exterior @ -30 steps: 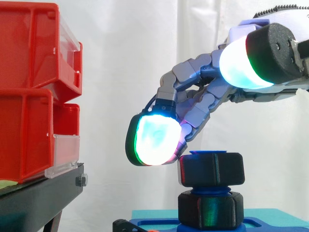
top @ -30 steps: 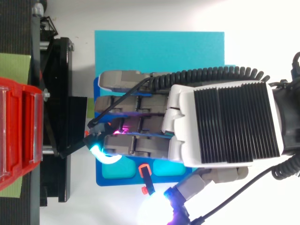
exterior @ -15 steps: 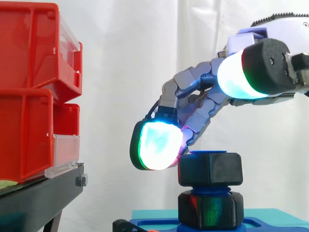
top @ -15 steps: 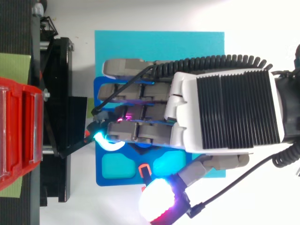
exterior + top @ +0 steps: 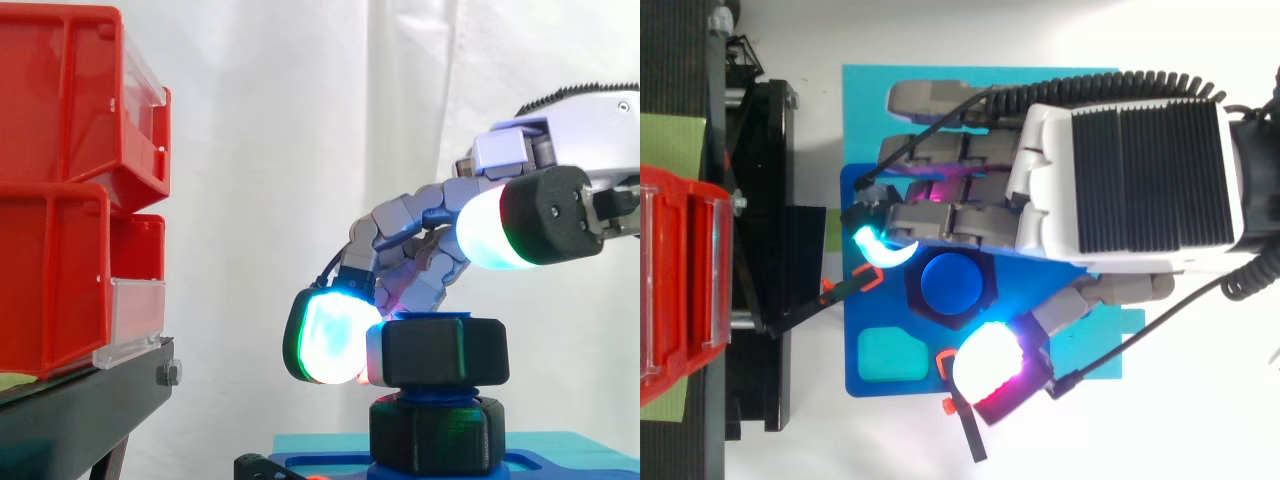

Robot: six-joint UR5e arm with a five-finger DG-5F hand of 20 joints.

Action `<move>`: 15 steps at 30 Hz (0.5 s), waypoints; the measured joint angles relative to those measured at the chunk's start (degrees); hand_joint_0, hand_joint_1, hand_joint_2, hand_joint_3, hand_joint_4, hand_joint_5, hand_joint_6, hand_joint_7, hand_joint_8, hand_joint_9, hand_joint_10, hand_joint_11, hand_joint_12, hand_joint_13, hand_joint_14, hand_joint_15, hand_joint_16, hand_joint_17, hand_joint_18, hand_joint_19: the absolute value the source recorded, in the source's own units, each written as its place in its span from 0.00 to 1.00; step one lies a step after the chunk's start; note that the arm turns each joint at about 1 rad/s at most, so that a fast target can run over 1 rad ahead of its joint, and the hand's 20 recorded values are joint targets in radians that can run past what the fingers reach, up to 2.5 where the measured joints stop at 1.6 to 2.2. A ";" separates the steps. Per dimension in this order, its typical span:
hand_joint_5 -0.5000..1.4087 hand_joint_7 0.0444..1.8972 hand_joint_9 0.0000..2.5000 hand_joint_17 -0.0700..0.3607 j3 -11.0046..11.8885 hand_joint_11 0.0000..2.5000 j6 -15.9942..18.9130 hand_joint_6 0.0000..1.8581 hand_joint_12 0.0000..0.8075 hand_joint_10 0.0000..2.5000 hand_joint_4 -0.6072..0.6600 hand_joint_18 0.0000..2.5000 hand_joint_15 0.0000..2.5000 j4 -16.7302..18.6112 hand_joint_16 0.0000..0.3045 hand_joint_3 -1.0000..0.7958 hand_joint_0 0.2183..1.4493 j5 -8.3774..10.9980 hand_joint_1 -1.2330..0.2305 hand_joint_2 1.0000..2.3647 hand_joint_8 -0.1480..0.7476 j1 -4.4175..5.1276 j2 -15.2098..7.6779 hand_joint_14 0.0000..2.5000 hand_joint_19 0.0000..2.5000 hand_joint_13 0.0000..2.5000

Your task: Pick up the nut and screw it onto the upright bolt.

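The nut [image 5: 437, 352], black and six-sided, sits threaded on the upper end of the upright blue bolt [image 5: 958, 283], whose round top shows just above the nut's upper face in the side view. Below it a second black six-sided collar [image 5: 435, 435] sits lower on the same bolt, with a narrow band of blue thread visible between the two. The bolt rises from a blue base plate [image 5: 855, 380] that lies on a teal mat [image 5: 980, 85].

The hand [image 5: 1130, 170] reaches in over the plate with its fingers bent downward. One cyan-glowing fingertip [image 5: 328, 338] rests against the nut's left side in the side view (whether it presses or merely touches cannot be told). The thumb pad [image 5: 490, 228], glowing white with a green edge, stands higher than the nut and apart from it. From above the thumb lies on the opposite side of the bolt from the fingers. So the hand is curled but open, and the nut is held by the bolt alone.

To the left, well apart from the bolt, stacked red bins [image 5: 60, 190] sit on a black stand [image 5: 70, 420] before the white curtain [image 5: 280, 120]
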 measured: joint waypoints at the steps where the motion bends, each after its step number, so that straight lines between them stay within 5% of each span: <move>1: 0.21 0.44 0.30 0.30 -0.10 0.00 0.00 0.27 0.36 0.00 0.68 0.04 0.00 0.02 0.09 0.28 0.25 -0.12 0.73 0.00 0.46 -0.18 -0.01 0.00 0.00 0.21; 15: 0.21 0.46 0.30 0.30 0.70 0.00 0.07 0.27 0.36 0.00 0.68 0.04 0.00 0.09 0.09 0.28 0.25 -3.04 0.73 0.00 0.46 -2.63 0.01 0.00 0.00 0.21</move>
